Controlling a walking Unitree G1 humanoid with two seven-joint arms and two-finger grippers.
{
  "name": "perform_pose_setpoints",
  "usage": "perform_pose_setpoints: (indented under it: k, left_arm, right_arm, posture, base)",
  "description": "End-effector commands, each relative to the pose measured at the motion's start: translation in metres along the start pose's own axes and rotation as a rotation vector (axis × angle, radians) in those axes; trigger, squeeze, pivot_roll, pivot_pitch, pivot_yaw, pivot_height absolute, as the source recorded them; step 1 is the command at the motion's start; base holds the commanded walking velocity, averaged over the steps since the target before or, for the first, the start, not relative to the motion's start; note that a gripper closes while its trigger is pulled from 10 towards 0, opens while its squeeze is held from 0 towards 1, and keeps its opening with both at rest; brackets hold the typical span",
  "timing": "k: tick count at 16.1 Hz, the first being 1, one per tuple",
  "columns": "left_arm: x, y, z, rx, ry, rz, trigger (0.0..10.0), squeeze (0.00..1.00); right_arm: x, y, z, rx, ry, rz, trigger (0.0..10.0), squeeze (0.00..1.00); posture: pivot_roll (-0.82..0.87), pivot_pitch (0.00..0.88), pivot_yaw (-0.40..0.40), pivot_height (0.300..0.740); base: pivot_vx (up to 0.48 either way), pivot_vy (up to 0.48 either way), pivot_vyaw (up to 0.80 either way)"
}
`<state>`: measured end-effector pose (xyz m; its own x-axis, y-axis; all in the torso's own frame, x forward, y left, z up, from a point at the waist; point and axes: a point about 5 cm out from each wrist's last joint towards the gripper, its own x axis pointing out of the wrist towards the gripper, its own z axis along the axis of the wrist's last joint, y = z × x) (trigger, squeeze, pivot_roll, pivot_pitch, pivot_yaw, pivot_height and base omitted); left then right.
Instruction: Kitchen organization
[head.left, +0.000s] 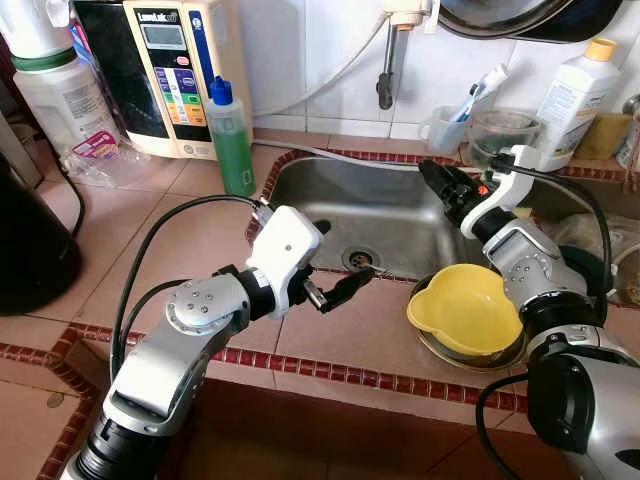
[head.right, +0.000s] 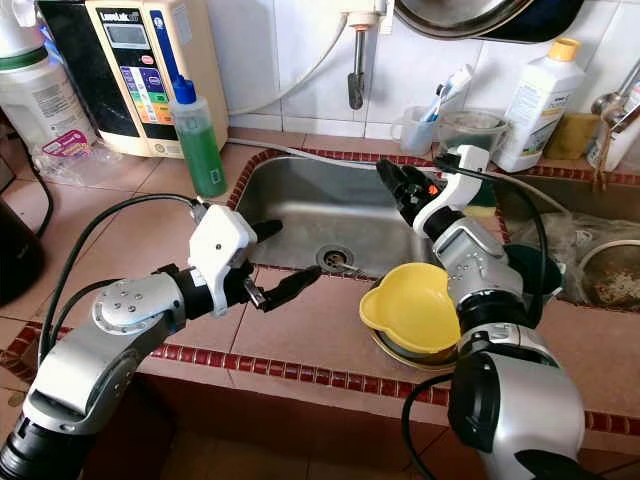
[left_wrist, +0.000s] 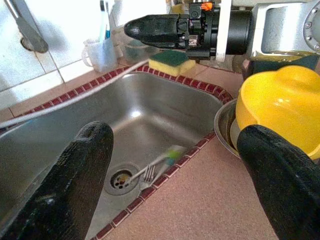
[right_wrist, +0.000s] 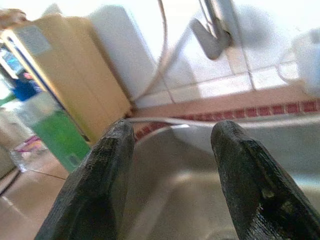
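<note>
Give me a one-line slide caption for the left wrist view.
Left gripper open above the sink, fork by the drain, yellow bowl alongside.

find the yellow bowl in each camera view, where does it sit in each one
Left eye view: yellow bowl at lower right, on the counter in front of the sink's right end, nested in a metal bowl.
Right eye view: just right of centre, low, below the right arm.
Left wrist view: at the right edge, partly behind one black finger.
Right wrist view: not in it.
Shared landmark: the sink, seen in all four.
</note>
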<state>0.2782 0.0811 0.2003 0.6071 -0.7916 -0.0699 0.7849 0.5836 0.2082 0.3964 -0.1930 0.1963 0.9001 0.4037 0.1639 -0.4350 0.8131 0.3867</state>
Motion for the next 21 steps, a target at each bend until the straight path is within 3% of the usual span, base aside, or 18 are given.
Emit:
perform_pose_setpoints:
  k: [1,4,5,8,9,11,12,14,21]
  left_arm:
    - [0.000,0.005,0.006,0.023,-0.019,0.010,10.0,0.00]
    - [-0.004,0.018,0.007,0.030,-0.031,0.063,10.0,0.00]
    - [-0.007,0.028,0.007,0.025,-0.046,0.116,10.0,0.00]
    - [-0.014,0.047,0.005,0.002,-0.088,0.259,10.0,0.00]
    - [-0.017,0.055,0.004,-0.002,-0.115,0.337,10.0,0.00]
    - [-0.022,0.059,-0.002,0.039,-0.120,0.419,10.0,0.00]
    - [-0.022,0.056,-0.005,0.053,-0.117,0.409,10.0,0.00]
    - [-0.021,0.060,-0.013,-0.015,-0.130,0.451,10.0,0.00]
    - [-0.034,0.073,-0.003,-0.027,-0.249,0.589,10.0,0.00]
  right_arm:
    - [0.009,0.012,0.018,-0.034,-0.066,0.067,10.0,0.00]
    - [0.011,0.026,0.041,-0.095,-0.192,0.142,10.0,0.00]
    - [0.010,0.032,0.052,-0.117,-0.267,0.142,10.0,0.00]
    - [0.004,0.046,0.062,-0.242,-0.342,0.142,10.0,0.00]
    - [0.000,0.052,0.063,-0.333,-0.371,0.099,10.0,0.00]
    - [-0.009,0.057,0.057,-0.412,-0.410,0.010,10.0,0.00]
    - [-0.012,0.057,0.052,-0.427,-0.415,-0.020,10.0,0.00]
    - [-0.019,0.055,0.039,-0.444,-0.410,-0.107,10.0,0.00]
    - [-0.036,0.067,0.034,-0.558,-0.420,-0.193,10.0,0.00]
  posture:
    - [-0.02,0.000,0.047,0.740]
    - [-0.02,0.000,0.041,0.740]
    - [-0.02,0.000,0.036,0.740]
    - [-0.02,0.000,0.024,0.740]
    - [-0.02,0.000,0.022,0.740]
    - [-0.02,0.000,0.017,0.740]
    - [-0.02,0.000,0.017,0.740]
    - [-0.02,0.000,0.026,0.740]
    - [-0.01,0.011,0.018,0.740]
  base:
    - [0.000,0.000,0.00]
    - [0.000,0.000,0.00]
    - [0.000,0.000,0.00]
    - [0.000,0.000,0.00]
    - [0.000,0.000,0.00]
    - [0.000,0.000,0.00]
    - [0.000,0.000,0.00]
    - [0.000,0.000,0.00]
    - [0.000,0.000,0.00]
